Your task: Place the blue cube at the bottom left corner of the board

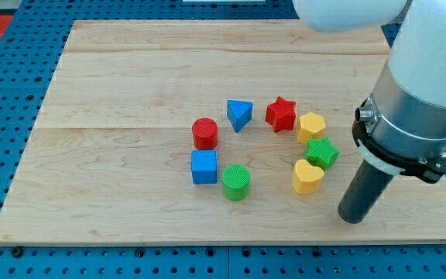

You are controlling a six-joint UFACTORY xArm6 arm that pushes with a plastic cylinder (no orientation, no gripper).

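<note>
Although the arm's upper body is cut off by the view's top and right edges, the dark rod shows in full down to my tip (351, 218). That tool has no jaws to open or close; it holds nothing and touches no block.

Left to right on the counter (114, 101), a pale wooden board:
- The red cylinder (205, 133) stands left of centre.
- The blue cube (204, 167) sits just below it, near the middle of the board, well apart from the bottom left corner.
- The green cylinder (236, 182) lies just beside the cube's lower right; whether they touch cannot be told.
- The blue triangular block (239, 115) is above these.
- The red star (281, 114) is to its right.
- The yellow hexagonal block (311, 127) meets the green star (321, 152) below it.
- The yellow heart (307, 177) sits just under that star.

My tip rests on the board to the right of the yellow heart, near it but apart.
</note>
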